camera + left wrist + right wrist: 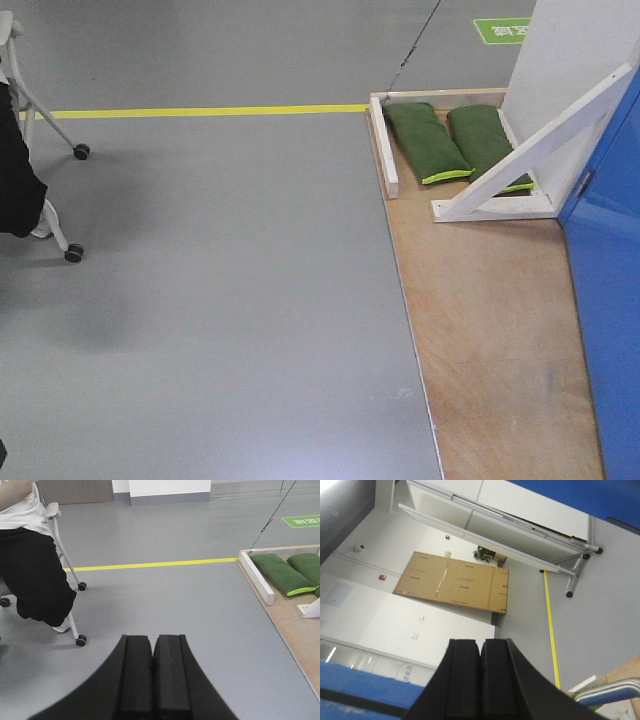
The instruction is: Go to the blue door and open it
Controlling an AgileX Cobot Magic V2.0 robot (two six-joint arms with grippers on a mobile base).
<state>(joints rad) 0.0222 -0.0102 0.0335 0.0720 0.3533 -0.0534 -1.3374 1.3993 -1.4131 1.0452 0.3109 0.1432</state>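
The blue door (612,300) is a glossy bright-blue panel along the right edge of the front view, standing on a plywood base (490,330). A small metal plate (584,184) shows on its near edge; no lever handle is in view. My left gripper (153,639) is shut with nothing between its black pads, held over grey floor well left of the base. My right gripper (480,643) is also shut and empty, pointing at a far white wall. Neither gripper shows in the front view.
A white wall panel (575,50) with a diagonal white brace (545,140) stands behind the door, with two green sandbags (428,140) on the base. A yellow floor line (200,111) crosses ahead. A seated person (30,565) on a wheeled chair (74,253) is at left.
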